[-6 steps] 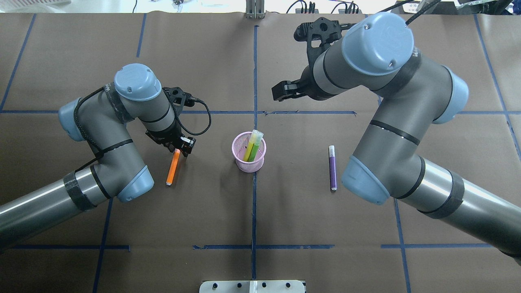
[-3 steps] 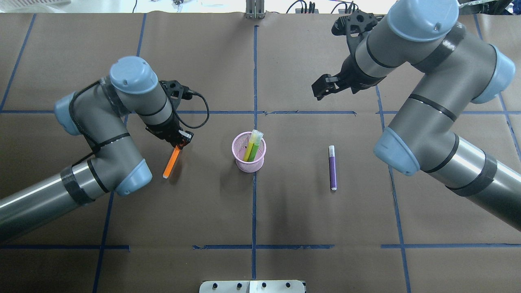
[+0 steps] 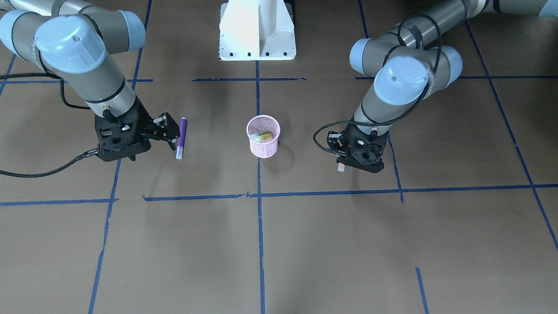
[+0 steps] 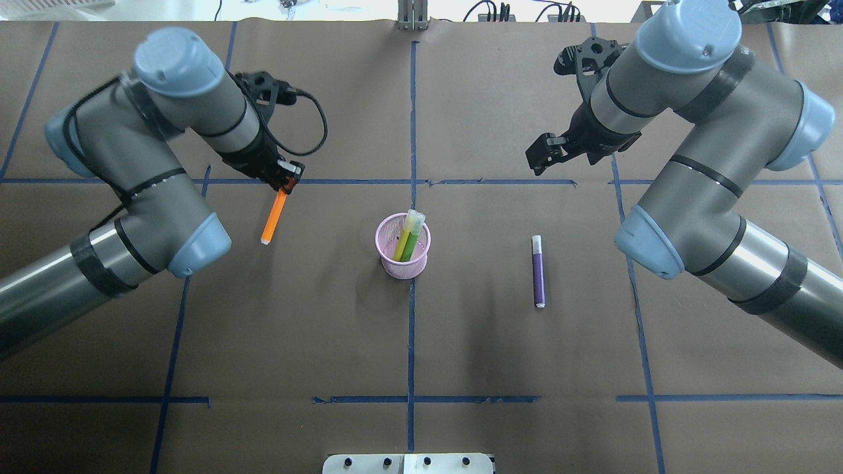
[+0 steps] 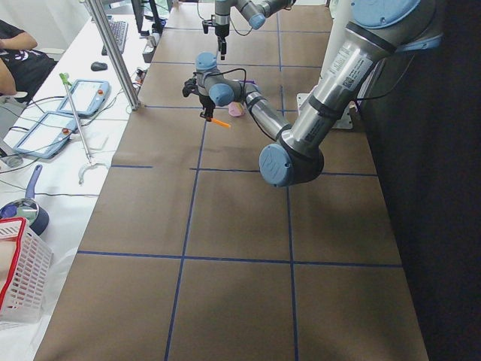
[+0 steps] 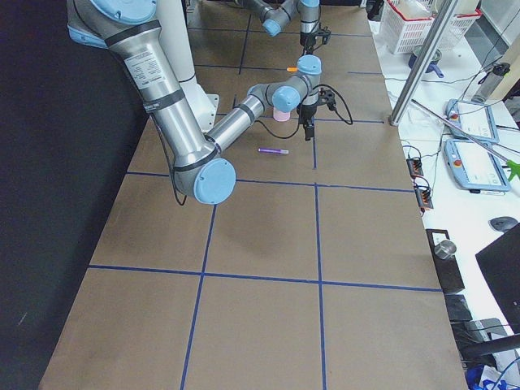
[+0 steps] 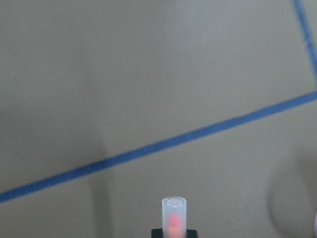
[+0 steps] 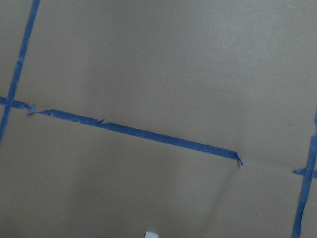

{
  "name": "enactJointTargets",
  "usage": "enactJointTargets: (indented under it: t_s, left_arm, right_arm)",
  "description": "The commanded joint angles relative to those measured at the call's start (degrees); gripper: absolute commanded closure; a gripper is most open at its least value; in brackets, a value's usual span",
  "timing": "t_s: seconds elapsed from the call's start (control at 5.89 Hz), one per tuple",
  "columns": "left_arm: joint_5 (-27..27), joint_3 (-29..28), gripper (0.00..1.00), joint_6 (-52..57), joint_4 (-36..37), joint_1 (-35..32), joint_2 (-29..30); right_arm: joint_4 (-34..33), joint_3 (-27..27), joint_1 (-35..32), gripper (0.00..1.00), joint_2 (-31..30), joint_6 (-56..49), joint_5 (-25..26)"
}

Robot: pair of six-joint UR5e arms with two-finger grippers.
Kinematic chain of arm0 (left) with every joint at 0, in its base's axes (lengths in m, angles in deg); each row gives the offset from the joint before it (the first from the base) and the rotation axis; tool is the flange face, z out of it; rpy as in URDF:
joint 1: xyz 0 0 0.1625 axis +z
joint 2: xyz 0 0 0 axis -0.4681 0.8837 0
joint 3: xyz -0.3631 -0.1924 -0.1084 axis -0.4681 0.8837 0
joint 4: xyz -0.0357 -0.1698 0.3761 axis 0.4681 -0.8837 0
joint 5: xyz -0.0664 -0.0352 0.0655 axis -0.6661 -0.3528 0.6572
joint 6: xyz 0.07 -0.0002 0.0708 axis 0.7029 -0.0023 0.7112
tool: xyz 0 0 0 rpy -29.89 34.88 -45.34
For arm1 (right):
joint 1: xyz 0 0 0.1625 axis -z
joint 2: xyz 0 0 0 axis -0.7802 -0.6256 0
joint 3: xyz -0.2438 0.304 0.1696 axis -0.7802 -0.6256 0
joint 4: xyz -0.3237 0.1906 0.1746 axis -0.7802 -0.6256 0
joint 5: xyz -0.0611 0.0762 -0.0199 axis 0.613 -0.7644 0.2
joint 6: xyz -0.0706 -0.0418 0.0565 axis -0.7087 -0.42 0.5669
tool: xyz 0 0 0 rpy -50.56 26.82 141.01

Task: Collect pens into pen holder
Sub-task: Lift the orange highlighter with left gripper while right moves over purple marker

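Orange pen aloft, holder next

The left gripper (image 4: 284,181) was clamped on one end of the orange pen (image 4: 272,220), left of the mid-bench pen holder (image 4: 387,262). The dangling tip wanted centring over the rim, clear of the green pen (image 4: 409,247), before release. The right gripper (image 4: 541,153) hung parted and empty near the purple pen (image 4: 539,273), which lay toward the right edge.

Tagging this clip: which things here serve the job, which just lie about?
Job: slim orange pen in left gripper; slim purple pen; green pen, yellow pen inside round pink wire-mesh pen holder.
Lying about: white metal base plate; red-rimmed white basket.
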Motion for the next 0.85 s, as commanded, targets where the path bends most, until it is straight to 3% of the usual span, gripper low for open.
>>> enactJointTargets:
  t_s: [0.0,0.68]
  left_arm:
    - [3.3,2.1,1.0,-4.2,-0.1,-0.7,4.7]
    - [14.1,3.8,1.0,-18.6,-7.9,-0.3,7.3]
  right_arm:
    - [-0.1,-1.8,3.8,0.0,0.1,2.7,0.1]
    - [0.6,-5.4,7.8,0.0,-1.0,13.3,0.1]
